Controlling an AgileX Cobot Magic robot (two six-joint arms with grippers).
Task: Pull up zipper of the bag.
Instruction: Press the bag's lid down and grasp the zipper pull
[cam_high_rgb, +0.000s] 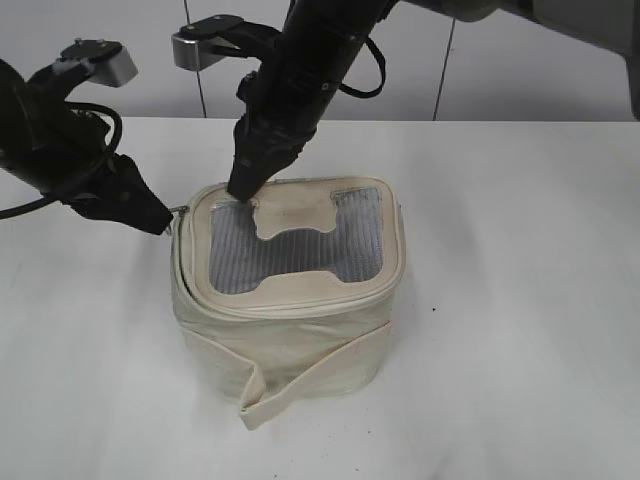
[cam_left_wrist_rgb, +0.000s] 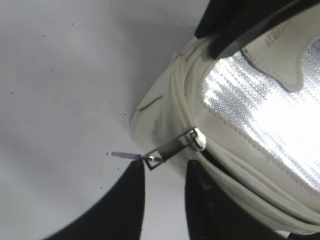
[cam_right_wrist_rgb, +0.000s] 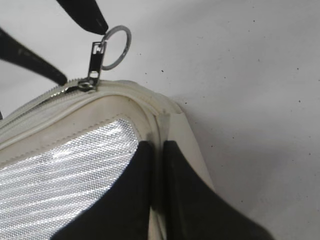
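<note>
The bag (cam_high_rgb: 290, 300) sat mid-table (cam_high_rgb: 520, 300), lid up. You'd have judged it light and soft-walled: leatherette sides creased, loose strap (cam_high_rgb: 310, 385) drooping at the front, so it would slide or buckle under a pull unless pinned. Your right gripper (cam_high_rgb: 243, 188) was pressing tips-down on the lid's rear edge, jaws nearly together, its piping pinched between them; it looked like a brace. The zipper (cam_high_rgb: 300, 305) track ran round the lid rim, stiffer than the walls. Best hold was the pull (cam_left_wrist_rgb: 170, 148): thin, slick metal, small ring (cam_right_wrist_rgb: 116, 47) on its end. Your left gripper (cam_high_rgb: 160, 222) was at that pull on the bag's left corner, fingers (cam_left_wrist_rgb: 131, 195) slightly parted beside it; can't tell if it had a grip. Writing: faint lettering on the lid, unreadable.
</note>
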